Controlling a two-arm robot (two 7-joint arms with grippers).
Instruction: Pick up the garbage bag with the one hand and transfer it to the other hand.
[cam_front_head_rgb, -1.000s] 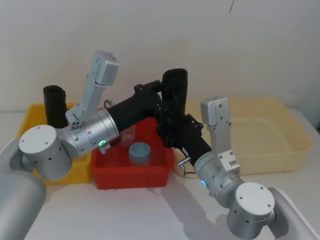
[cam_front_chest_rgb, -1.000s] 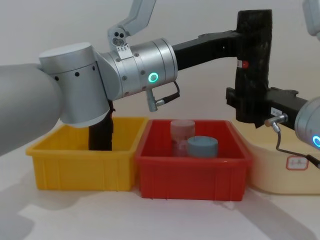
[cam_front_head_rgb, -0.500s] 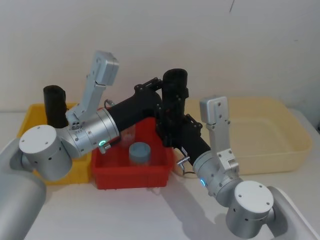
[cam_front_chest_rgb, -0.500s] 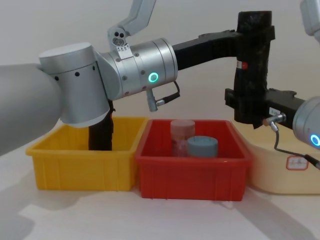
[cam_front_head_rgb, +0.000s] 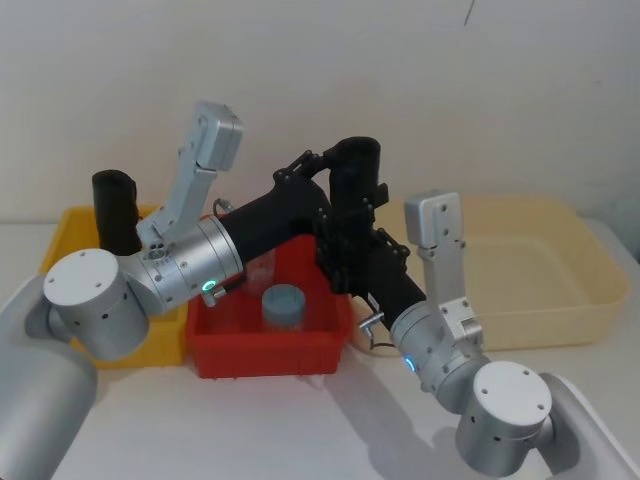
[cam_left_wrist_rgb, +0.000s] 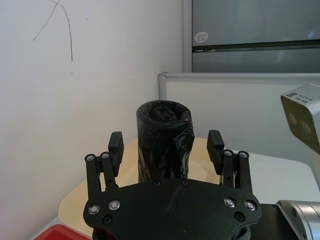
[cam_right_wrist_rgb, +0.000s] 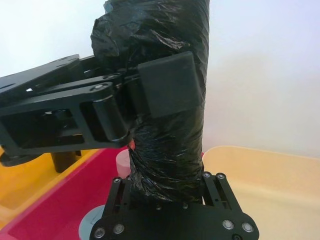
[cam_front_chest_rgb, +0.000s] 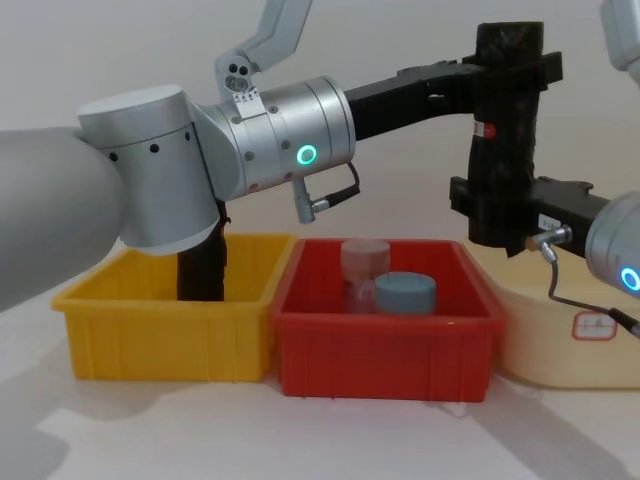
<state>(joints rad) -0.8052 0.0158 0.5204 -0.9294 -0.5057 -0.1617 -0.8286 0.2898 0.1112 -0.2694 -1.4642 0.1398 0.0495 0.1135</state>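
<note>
garbage bag (cam_front_chest_rgb: 507, 110): upright, in the air; in the head view it hangs over the red bin's 2 o'clock corner, near the beige tray's edge. Crinkled black film. Small red-and-white sticker (cam_front_chest_rgb: 481, 129) on its upper half, on the side facing 9 o'clock in the chest view.
left gripper (cam_left_wrist_rgb: 166, 145): reaches in from 9 o'clock at the bag's top. Claw released; in the left wrist view each finger stands off the film with a gap on either side.
right gripper (cam_front_chest_rgb: 495, 215): comes up from 5 o'clock in the head view. Clenched on the bag's lower part, carrying it.
red bin (cam_front_head_rgb: 270, 345): on the table below the bag. Holds a grey-blue round lid (cam_front_head_rgb: 283, 303) and a clear cup (cam_front_head_rgb: 262, 268) behind it at 11 o'clock.
yellow bin (cam_front_chest_rgb: 160, 335): touching the red bin at its 9 o'clock.
second black roll (cam_front_head_rgb: 115, 210): standing upright in the yellow bin, back corner.
beige tray (cam_front_head_rgb: 560, 300): at the red bin's 3 o'clock, just beside it.
</note>
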